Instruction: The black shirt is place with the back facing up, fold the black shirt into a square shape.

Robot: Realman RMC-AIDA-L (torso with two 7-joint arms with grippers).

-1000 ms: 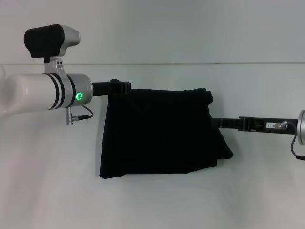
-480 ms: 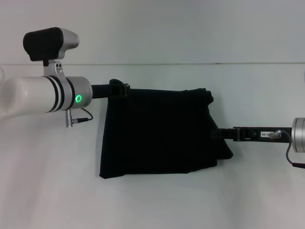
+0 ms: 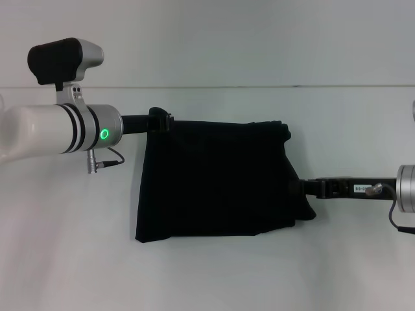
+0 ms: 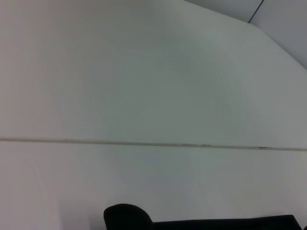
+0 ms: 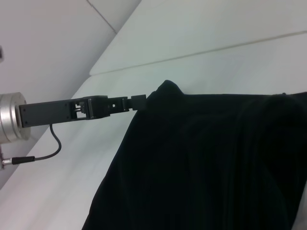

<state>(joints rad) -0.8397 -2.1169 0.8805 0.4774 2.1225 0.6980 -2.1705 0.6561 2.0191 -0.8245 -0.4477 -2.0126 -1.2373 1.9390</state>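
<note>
The black shirt (image 3: 217, 181) lies on the white table (image 3: 65, 259) as a folded, roughly rectangular shape. My left gripper (image 3: 162, 121) is at its far left corner. In the right wrist view the left gripper (image 5: 137, 101) is shut on that corner, which stands up in a small peak, with the shirt (image 5: 206, 163) spreading out below. My right gripper (image 3: 302, 188) is at the shirt's right edge, about halfway along it. A thin strip of the shirt (image 4: 230, 224) shows in the left wrist view.
The white table stretches wide on all sides of the shirt. A seam runs across the table behind the shirt. A grey cable (image 3: 107, 161) hangs under the left wrist, and another (image 3: 399, 217) hangs by the right wrist.
My right gripper has moved along the shirt's right edge toward the front of the table. The left arm has drawn slightly to the left. The shirt's outline is nearly unchanged.
</note>
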